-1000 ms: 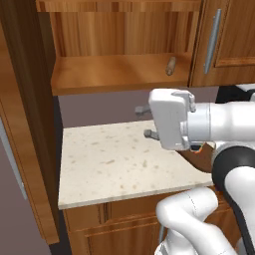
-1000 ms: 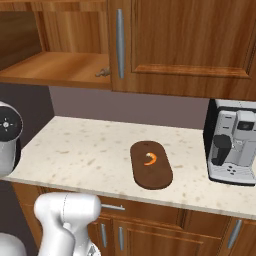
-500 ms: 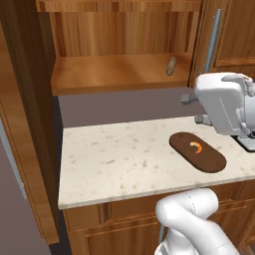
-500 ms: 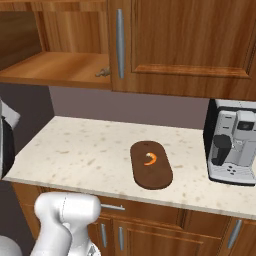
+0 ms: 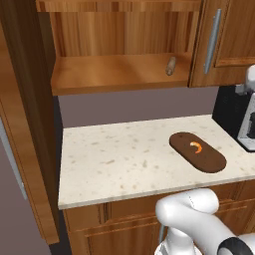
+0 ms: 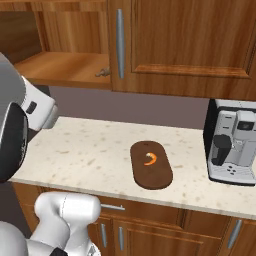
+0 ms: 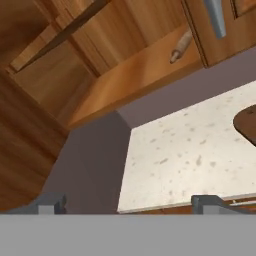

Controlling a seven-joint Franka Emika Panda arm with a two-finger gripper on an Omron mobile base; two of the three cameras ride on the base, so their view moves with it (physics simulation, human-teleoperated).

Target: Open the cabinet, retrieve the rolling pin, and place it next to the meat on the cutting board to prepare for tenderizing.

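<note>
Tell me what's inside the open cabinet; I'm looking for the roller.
The rolling pin lies on the cabinet shelf, near its right end. The upper compartment is cut off from sight.

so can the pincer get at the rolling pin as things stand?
Probably yes. The cabinet door is swung open, and the rolling pin lies exposed at the shelf's right end with nothing in front. The pincer is open, though well short of the shelf.

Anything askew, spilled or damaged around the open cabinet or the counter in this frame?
Nothing stands out. The small tan wooden rolling pin lies on the shelf of the open reddish-brown wall cabinet, near its right end. The tiny orange curved piece of meat sits on the dark brown oval cutting board. No spill or damage shows.
</note>
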